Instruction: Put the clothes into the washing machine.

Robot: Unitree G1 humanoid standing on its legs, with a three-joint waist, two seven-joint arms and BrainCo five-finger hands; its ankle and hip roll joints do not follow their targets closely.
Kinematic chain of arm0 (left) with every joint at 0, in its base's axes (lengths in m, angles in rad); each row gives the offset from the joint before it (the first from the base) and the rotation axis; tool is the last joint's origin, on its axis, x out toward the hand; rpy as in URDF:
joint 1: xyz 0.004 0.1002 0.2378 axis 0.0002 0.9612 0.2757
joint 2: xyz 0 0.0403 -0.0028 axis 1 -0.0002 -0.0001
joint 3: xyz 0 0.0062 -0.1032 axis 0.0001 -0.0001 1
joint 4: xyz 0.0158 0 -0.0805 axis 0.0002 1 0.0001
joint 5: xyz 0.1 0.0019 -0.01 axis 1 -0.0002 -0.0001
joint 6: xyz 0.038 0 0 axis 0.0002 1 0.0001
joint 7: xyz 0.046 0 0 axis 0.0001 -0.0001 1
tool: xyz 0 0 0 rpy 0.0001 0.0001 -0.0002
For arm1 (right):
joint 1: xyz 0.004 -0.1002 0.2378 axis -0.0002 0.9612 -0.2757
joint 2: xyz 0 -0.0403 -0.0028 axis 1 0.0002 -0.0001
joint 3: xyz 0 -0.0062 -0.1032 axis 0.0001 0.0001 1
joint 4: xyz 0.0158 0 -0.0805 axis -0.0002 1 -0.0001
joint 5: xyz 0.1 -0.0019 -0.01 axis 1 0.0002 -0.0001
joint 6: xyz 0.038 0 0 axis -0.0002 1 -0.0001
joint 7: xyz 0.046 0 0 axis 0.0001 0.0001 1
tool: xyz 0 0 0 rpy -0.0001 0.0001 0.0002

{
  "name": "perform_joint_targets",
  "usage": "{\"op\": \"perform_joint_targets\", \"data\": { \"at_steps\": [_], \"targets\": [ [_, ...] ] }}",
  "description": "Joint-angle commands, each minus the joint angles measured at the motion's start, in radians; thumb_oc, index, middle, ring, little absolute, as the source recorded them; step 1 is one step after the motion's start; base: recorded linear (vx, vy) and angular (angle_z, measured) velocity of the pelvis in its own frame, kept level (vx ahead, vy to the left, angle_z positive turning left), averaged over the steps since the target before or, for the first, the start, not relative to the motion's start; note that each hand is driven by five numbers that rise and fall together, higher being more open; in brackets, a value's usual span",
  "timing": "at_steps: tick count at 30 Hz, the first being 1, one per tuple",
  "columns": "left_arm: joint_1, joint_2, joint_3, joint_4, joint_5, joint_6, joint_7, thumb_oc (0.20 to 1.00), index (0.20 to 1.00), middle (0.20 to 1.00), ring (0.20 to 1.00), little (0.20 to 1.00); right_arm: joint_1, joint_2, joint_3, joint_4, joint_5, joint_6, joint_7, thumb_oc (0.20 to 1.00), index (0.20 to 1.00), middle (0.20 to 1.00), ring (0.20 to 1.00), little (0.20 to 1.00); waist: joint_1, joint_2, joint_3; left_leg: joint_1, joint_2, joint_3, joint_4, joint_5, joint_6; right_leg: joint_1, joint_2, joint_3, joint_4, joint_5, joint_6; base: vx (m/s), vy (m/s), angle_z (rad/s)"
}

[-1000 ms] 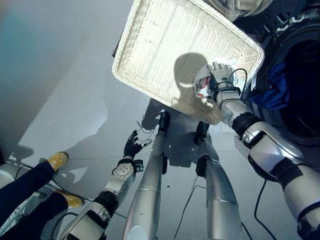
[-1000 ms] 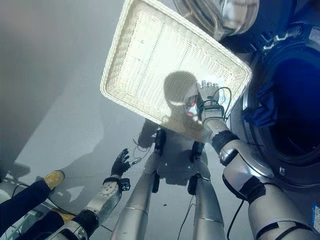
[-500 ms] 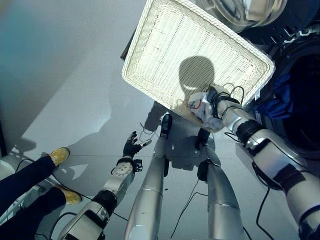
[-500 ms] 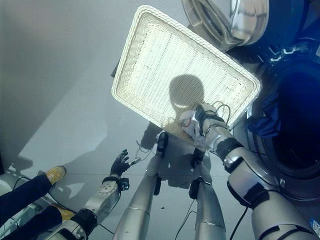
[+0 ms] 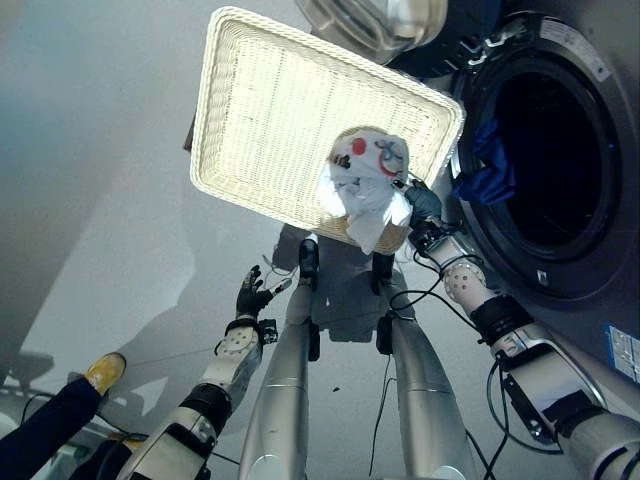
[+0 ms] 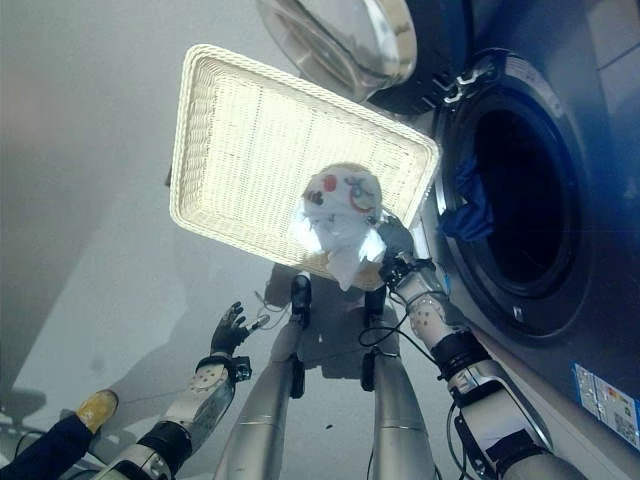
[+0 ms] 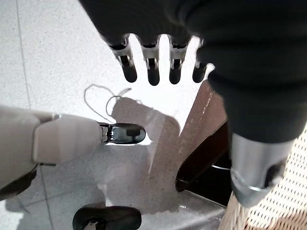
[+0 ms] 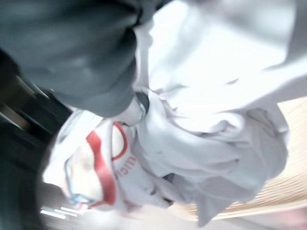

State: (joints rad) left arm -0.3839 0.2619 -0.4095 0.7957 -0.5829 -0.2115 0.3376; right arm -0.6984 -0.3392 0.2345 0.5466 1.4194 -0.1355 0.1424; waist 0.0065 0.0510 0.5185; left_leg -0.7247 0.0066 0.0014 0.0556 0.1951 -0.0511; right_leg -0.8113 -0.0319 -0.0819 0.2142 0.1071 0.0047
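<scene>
- The left hand (image 5: 250,296) hangs low over the pale floor (image 5: 110,200), fingers (image 7: 152,72) straight and spread, grasping nothing (its wrist view shows the dark tips fanned out above the floor).
- A person's yellow shoe (image 5: 104,371) rests on the floor, well off to the outer side of that hand.
- The white wicker basket (image 5: 250,90) lies on the floor beyond the left hand, and a corner of its weave shows just beside the thumb in the left wrist view.
- The right hand (image 5: 423,204) is raised at the basket's near edge, clenched on a bunched white garment (image 5: 365,180) with red and blue print; the cloth bulges above the hand and drapes over the basket rim.
- In the right wrist view the garment's folds cover most of the fingers.
- Just past the right hand stands the washing machine (image 5: 560,260), its round opening dark, with a blue cloth (image 5: 485,165) hanging over the drum's rim and the glass door (image 5: 375,20) swung open above the basket.
</scene>
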Motion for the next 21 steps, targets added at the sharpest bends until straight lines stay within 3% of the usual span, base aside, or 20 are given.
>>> {"op": "perform_joint_targets", "data": {
  "at_steps": [1, 4, 5, 6, 9, 11, 14, 15, 21],
  "targets": [
    [0.063, -0.015, 0.015, 0.015, -0.019, -0.028, 0.036, 1.0, 1.0, 1.0, 1.0, 1.0, 0.021, 0.015, -0.112, -0.112, 0.275, -0.14, 0.017, 0.2, 0.2, 0.2, 0.2, 0.2, -0.018, 0.034, 0.001, 0.029, -0.053, 0.031, 0.01, -0.058, 0.001, 0.024, 0.028, -0.015, 0.005, -0.012, 0.082, 0.04, 0.004, -0.11],
    [0.062, -0.015, 0.012, 0.033, -0.028, -0.034, 0.034, 1.0, 1.0, 1.0, 1.0, 1.0, 0.025, 0.005, -0.176, -0.072, 0.338, -0.255, -0.083, 0.2, 0.2, 0.2, 0.2, 0.2, -0.025, 0.039, 0.001, 0.027, -0.05, 0.035, 0.022, -0.065, 0.0, 0.024, 0.028, -0.01, 0.017, -0.02, 0.078, 0.04, 0.001, -0.17],
    [0.057, -0.015, 0.013, 0.034, -0.029, -0.034, 0.034, 1.0, 1.0, 1.0, 1.0, 1.0, 0.02, 0.002, -0.185, -0.068, 0.341, -0.255, -0.089, 0.2, 0.2, 0.2, 0.2, 0.2, -0.026, 0.039, 0.001, 0.018, -0.049, 0.036, 0.023, -0.057, 0.0, 0.017, 0.028, -0.01, 0.014, -0.011, 0.076, 0.07, -0.021, -0.19],
    [0.056, -0.019, 0.003, 0.049, -0.032, -0.041, 0.036, 1.0, 1.0, 1.0, 1.0, 1.0, -0.001, -0.02, -0.242, -0.029, 0.377, -0.342, -0.145, 0.2, 0.2, 0.2, 0.2, 0.2, -0.027, 0.045, 0.001, 0.024, -0.049, 0.038, 0.035, -0.073, -0.002, 0.025, 0.026, -0.009, 0.028, -0.031, 0.073, 0.06, -0.026, -0.17],
    [0.045, -0.018, -0.008, 0.066, -0.039, -0.044, 0.033, 1.0, 1.0, 1.0, 1.0, 1.0, -0.055, -0.06, -0.302, 0.011, 0.409, -0.445, -0.228, 0.2, 0.2, 0.2, 0.2, 0.2, -0.026, 0.055, 0.001, 0.022, -0.051, 0.037, 0.053, -0.081, -0.004, 0.027, 0.021, -0.013, 0.043, -0.041, 0.068, 0.07, -0.042, -0.06],
    [0.028, -0.016, -0.022, 0.072, -0.044, -0.036, 0.036, 1.0, 1.0, 1.0, 1.0, 1.0, -0.123, -0.102, -0.343, 0.05, 0.42, -0.558, -0.309, 0.2, 0.2, 0.2, 0.2, 0.2, -0.021, 0.066, 0.001, 0.004, -0.054, 0.035, 0.075, -0.08, -0.005, 0.014, 0.017, -0.021, 0.057, -0.041, 0.061, 0.06, -0.06, -0.04],
    [0.025, -0.007, -0.032, 0.069, -0.05, -0.027, 0.03, 1.0, 1.0, 1.0, 1.0, 1.0, -0.173, -0.147, -0.361, 0.093, 0.405, -0.618, -0.393, 0.2, 0.2, 0.2, 0.2, 0.2, -0.015, 0.074, 0.001, -0.006, -0.059, 0.028, 0.102, -0.09, -0.005, 0.007, 0.014, -0.027, 0.078, -0.052, 0.056, 0.08, -0.052, -0.03],
    [0.03, -0.004, -0.041, 0.064, -0.051, -0.022, 0.025, 1.0, 1.0, 1.0, 1.0, 1.0, -0.209, -0.188, -0.367, 0.134, 0.392, -0.658, -0.472, 0.2, 0.2, 0.2, 0.2, 0.2, -0.01, 0.08, 0.001, -0.006, -0.065, 0.023, 0.126, -0.108, -0.006, 0.008, 0.01, -0.03, 0.095, -0.07, 0.053, 0.07, -0.042, -0.04],
    [0.061, 0.034, -0.075, 0.004, -0.056, -0.002, 0.009, 1.0, 1.0, 1.0, 1.0, 1.0, -0.336, -0.36, -0.331, 0.301, 0.276, -0.674, -0.682, 0.2, 0.2, 0.2, 0.2, 0.2, 0.015, 0.106, 0.001, -0.029, -0.069, 0.011, 0.179, -0.129, -0.002, -0.012, 0.002, -0.044, 0.153, -0.105, 0.042, 0.1, -0.035, -0.01]
  ]
}}
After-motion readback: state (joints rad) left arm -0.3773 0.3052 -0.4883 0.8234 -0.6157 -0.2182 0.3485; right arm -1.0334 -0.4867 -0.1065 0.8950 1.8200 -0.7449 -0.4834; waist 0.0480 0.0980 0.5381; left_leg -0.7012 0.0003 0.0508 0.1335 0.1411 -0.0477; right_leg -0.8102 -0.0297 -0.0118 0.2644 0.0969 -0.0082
